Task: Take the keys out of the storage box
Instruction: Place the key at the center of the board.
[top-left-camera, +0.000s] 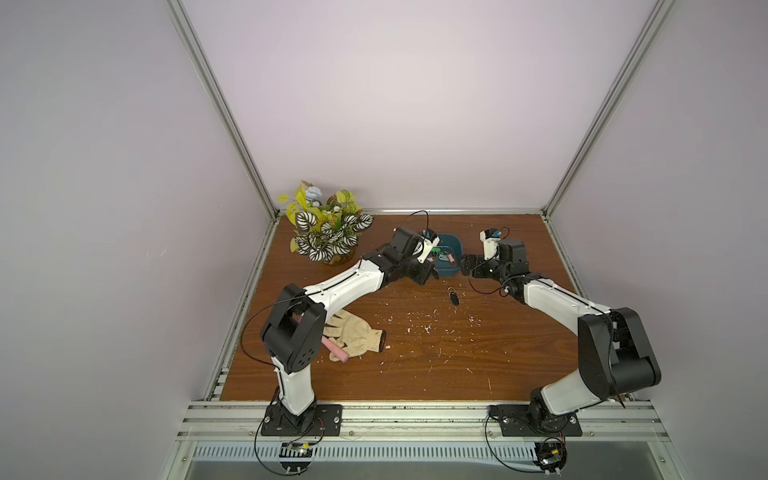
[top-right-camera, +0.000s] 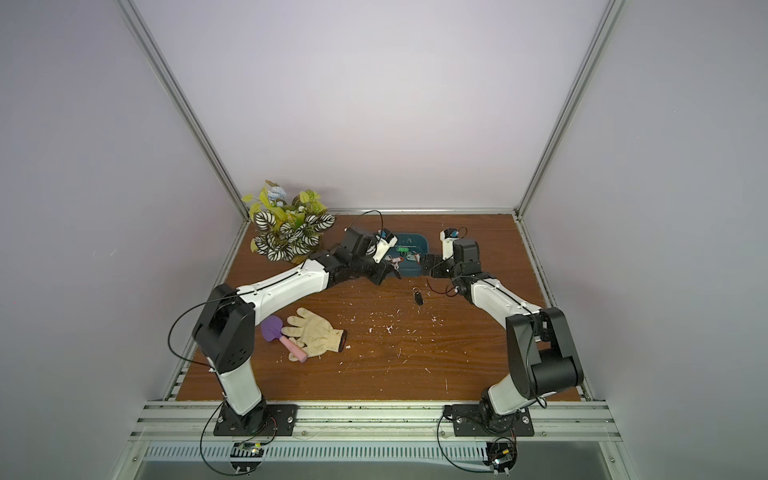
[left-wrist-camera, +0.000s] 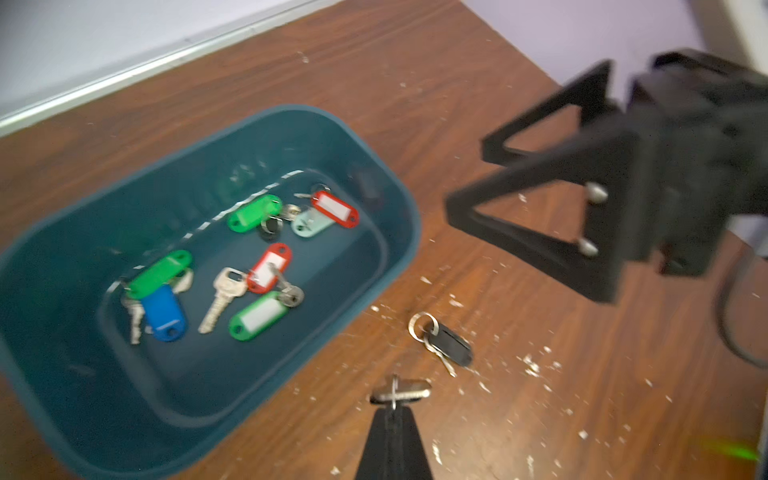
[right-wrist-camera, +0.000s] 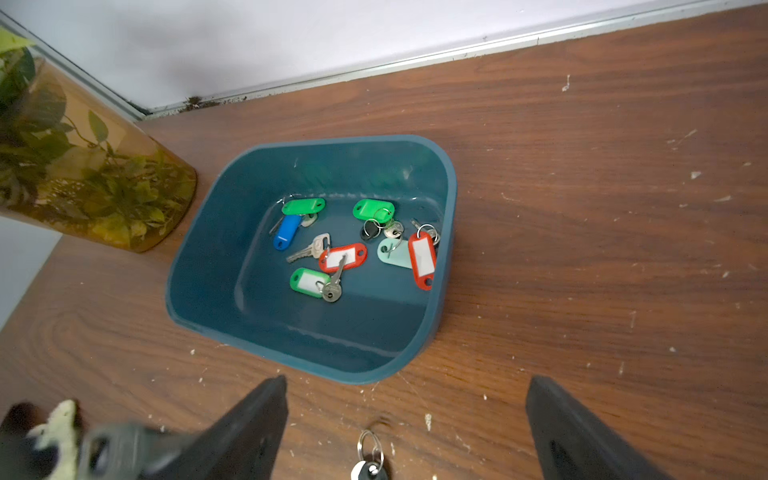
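Several tagged metal keys lying in dark teal plastic box. Left end effector clamping silver key; I'm planning low release beside black-tagged key. Right end effector gaping, empty.

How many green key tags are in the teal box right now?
3. One green tag by the blue tag, one near the pale teal tag, one with a white label beside a red tag. None looks hidden.
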